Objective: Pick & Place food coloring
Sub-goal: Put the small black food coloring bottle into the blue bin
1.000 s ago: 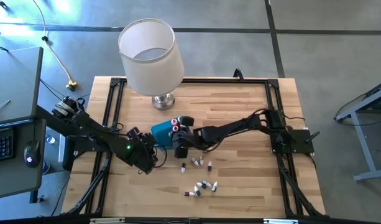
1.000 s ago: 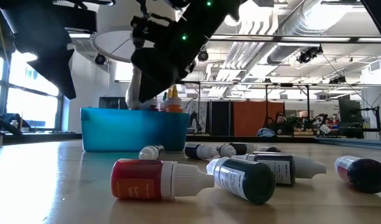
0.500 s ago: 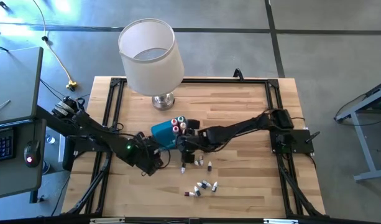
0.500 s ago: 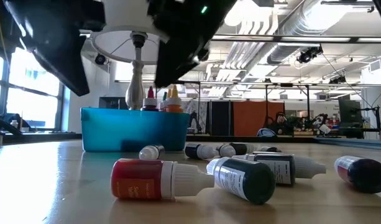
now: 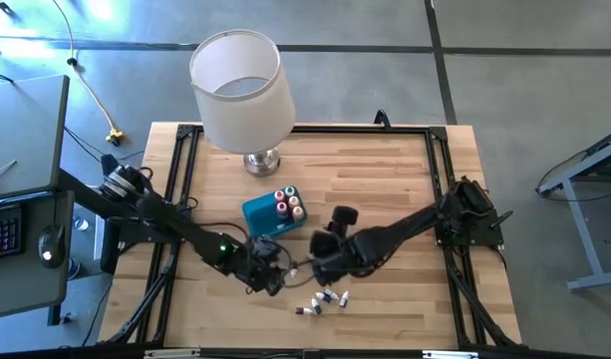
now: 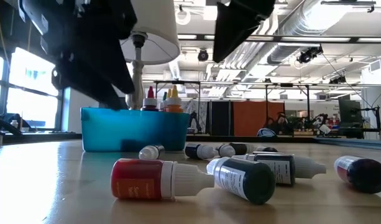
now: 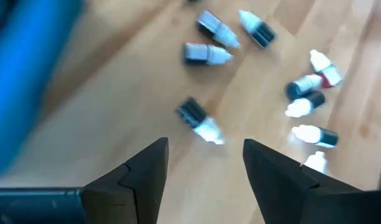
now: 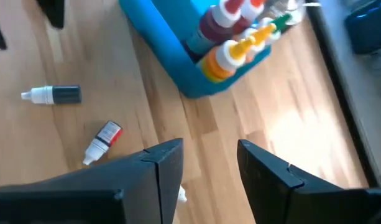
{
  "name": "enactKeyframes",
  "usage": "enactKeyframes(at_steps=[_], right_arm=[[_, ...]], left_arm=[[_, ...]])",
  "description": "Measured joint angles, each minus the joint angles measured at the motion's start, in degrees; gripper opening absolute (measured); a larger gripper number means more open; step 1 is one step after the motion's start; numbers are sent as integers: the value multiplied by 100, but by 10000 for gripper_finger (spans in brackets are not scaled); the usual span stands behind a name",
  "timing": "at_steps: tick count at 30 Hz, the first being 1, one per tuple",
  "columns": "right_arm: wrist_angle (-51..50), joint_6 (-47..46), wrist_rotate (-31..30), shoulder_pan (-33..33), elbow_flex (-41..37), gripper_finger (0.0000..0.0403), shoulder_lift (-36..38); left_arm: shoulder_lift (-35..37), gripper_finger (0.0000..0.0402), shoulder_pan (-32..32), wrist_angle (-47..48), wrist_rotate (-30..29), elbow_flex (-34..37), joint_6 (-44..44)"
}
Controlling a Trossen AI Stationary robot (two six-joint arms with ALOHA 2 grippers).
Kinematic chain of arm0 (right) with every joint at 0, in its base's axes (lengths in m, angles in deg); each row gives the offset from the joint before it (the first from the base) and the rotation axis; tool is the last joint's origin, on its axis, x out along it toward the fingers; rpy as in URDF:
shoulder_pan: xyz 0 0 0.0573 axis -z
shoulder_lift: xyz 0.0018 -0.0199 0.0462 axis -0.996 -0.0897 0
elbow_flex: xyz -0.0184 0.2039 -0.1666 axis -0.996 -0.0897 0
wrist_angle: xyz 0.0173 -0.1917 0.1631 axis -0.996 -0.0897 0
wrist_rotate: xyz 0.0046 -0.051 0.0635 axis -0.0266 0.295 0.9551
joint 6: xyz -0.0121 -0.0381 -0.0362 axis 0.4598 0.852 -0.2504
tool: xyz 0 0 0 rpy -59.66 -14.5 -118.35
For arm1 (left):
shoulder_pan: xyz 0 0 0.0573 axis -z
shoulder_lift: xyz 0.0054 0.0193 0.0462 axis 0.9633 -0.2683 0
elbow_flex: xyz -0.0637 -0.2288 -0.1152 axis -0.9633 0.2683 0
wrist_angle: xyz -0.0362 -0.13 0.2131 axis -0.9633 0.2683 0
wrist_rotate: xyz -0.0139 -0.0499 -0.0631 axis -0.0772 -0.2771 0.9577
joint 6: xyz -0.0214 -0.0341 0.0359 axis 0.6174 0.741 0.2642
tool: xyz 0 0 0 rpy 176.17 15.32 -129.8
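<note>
Five food coloring bottles [image 5: 288, 203] stand upright, caps up, in the blue tray [image 5: 260, 213]; they also show in the right wrist view [image 8: 230, 37]. Several more bottles lie on their sides on the table near the front [image 5: 325, 298], [image 6: 150, 179]. My left gripper [image 5: 272, 276] is open and empty above the loose bottles; the nearest one [image 7: 199, 121] lies just ahead of its fingers. My right gripper [image 5: 320, 267] is open and empty, near-right of the tray, with two loose bottles [image 8: 53, 94] beside it.
A table lamp with a white shade [image 5: 237, 88] stands at the far side, behind the tray. Black frame rails [image 5: 440, 189] run along the table's edges. Bare wood lies to the right of the loose bottles [image 5: 405, 299].
My right gripper has drawn back from over the blue tray toward the table's near edge, uncovering the bottles standing in the tray. My left gripper has gone toward the right and the near edge, to the loose bottles.
</note>
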Motion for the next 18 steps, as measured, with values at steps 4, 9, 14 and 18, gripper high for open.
enactKeyframes(at_steps=[4, 9, 14, 18], right_arm=[[-273, -398, -566, -245, -1, 145, -5], [-818, -708, -828, -460, -1, 145, -5], [-1320, -1096, -847, -579, -1, 145, 8], [-1473, -1243, -952, -564, -3, 145, 86]], left_arm=[[-380, 204, -235, -399, 371, 0, 7], [-619, 204, -481, -569, 460, 0, 0], [-818, 204, -561, -858, 609, 7, -23], [-967, 204, -566, -971, 546, -4, -13]])
